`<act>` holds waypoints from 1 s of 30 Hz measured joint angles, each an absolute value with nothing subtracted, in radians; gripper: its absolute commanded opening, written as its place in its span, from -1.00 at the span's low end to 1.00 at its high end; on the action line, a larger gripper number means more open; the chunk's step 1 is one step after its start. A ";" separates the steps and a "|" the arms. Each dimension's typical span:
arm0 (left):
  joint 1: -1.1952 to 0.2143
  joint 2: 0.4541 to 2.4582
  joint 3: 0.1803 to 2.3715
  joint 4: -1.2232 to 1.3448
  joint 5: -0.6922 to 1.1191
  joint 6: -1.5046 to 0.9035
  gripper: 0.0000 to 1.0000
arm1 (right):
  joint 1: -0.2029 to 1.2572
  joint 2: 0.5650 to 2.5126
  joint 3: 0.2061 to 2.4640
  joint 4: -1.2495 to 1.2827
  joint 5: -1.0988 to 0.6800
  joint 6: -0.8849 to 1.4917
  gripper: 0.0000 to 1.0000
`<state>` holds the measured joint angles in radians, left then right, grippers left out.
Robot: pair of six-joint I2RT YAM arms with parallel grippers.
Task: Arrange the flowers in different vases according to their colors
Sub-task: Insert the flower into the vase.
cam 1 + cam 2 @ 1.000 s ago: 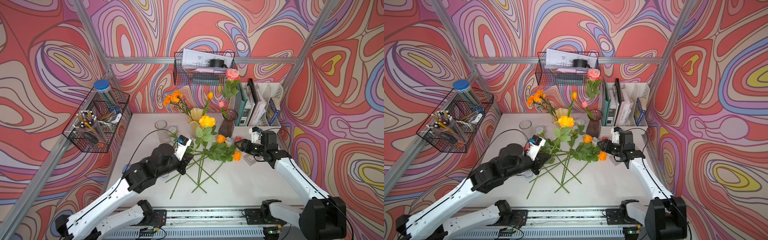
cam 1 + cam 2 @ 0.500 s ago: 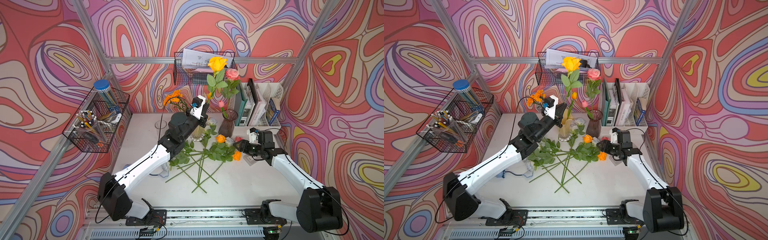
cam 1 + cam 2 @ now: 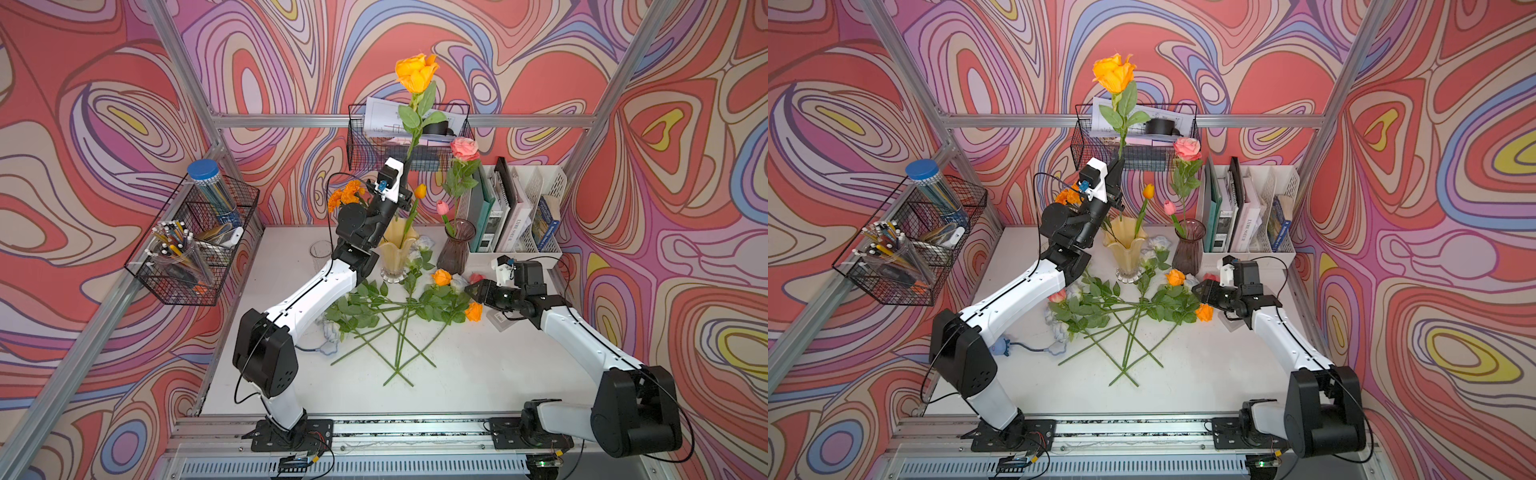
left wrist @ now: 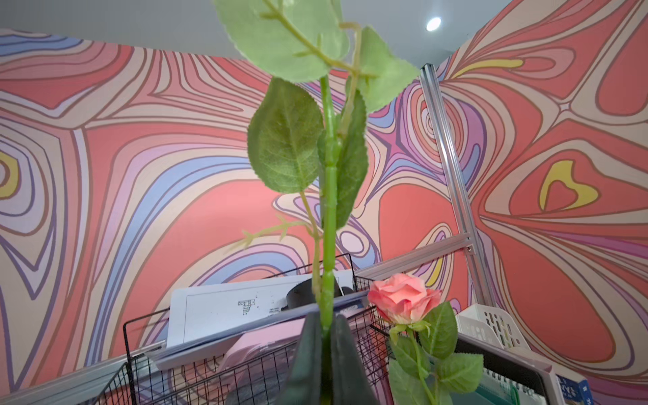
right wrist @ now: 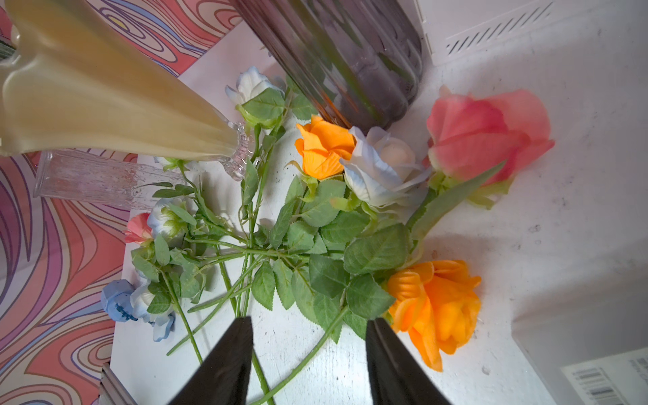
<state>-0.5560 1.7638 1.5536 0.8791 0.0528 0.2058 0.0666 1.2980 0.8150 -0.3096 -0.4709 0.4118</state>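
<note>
White tabletop [image 3: 478, 365], swirl-walled cell: left gripper [image 4: 326, 329] pinching orange rose [image 3: 416, 72] by its stem, held upright above far yellow vase [image 3: 397, 253] of orange blooms, presumably for insertion; right gripper [image 5: 310, 321] spread, poised beside unsorted flowers [image 3: 395, 307] at centre.

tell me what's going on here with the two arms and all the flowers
The left gripper is shut on the stem of a long-stemmed orange rose, holding it upright over the yellow-amber ruffled vase, which has orange marigolds and a tulip. The dark purple ribbed vase holds a pink rose and bud; the clear glass cylinder vase has none. The right gripper hovers open beside the loose flowers lying on the white table.
</note>
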 measured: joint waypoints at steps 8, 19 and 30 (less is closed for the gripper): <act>-0.529 1.937 1.475 1.019 0.060 0.152 -1.00 | 0.067 1.296 0.821 -0.311 -0.472 0.393 0.07; -0.547 1.845 1.246 0.990 0.040 0.087 0.79 | 0.067 1.234 0.821 -0.311 -0.488 0.385 0.08; -0.789 1.276 0.999 0.543 -0.069 0.046 0.71 | 0.057 1.209 0.818 -0.307 -0.455 0.427 0.10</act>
